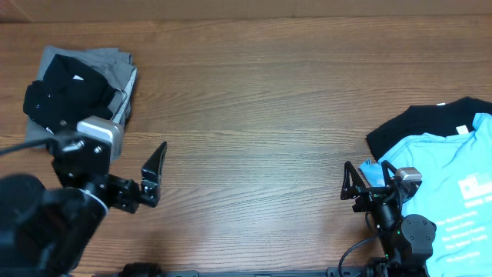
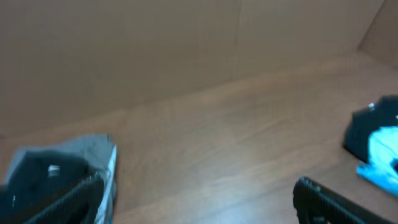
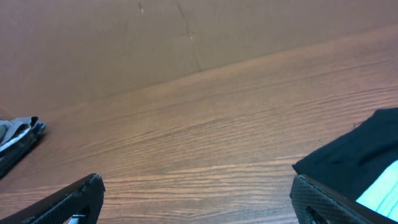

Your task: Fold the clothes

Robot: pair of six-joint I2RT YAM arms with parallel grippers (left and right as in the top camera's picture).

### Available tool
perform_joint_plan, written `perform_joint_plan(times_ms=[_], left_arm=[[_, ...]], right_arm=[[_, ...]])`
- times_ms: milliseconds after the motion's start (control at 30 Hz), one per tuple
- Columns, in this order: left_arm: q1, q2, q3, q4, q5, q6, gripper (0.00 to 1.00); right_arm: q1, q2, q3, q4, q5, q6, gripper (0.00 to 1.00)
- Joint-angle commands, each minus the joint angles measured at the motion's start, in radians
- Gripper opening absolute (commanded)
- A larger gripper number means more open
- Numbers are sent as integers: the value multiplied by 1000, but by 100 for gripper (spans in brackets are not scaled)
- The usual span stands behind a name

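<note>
Fingers of both the left gripper (image 2: pixel 198 186) and the right gripper (image 3: pixel 198 183) spread wide, grasping nothing, with a black garment (image 1: pixel 65 96) heaped on a folded grey garment (image 1: pixel 123 69) by the left gripper's left finger, a light blue printed T-shirt (image 1: pixel 453 169) atop a black T-shirt (image 1: pixel 415 123) beside the right gripper's right finger, wooden table (image 1: pixel 261 100) between.
</note>
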Motion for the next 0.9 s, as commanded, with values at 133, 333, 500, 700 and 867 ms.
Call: perform_joint_plan(times_ms=[133, 333, 500, 700, 867], left_arm=[[-8, -280, -476, 323, -7, -55, 100], [-8, -510, -770, 455, -7, -106, 100], [-8, -678, -943, 515, -7, -109, 100], [-8, -757, -1111, 645, -11, -109, 100], [-8, -757, -1256, 776, -11, -109, 100]], right_arm=[[-3, -8, -4, 9, 2, 7, 100], [-3, -8, -4, 9, 2, 7, 100], [-3, -8, -4, 9, 2, 7, 100], [-3, -8, -4, 9, 2, 7, 100], [-3, -8, -4, 9, 2, 7, 100]])
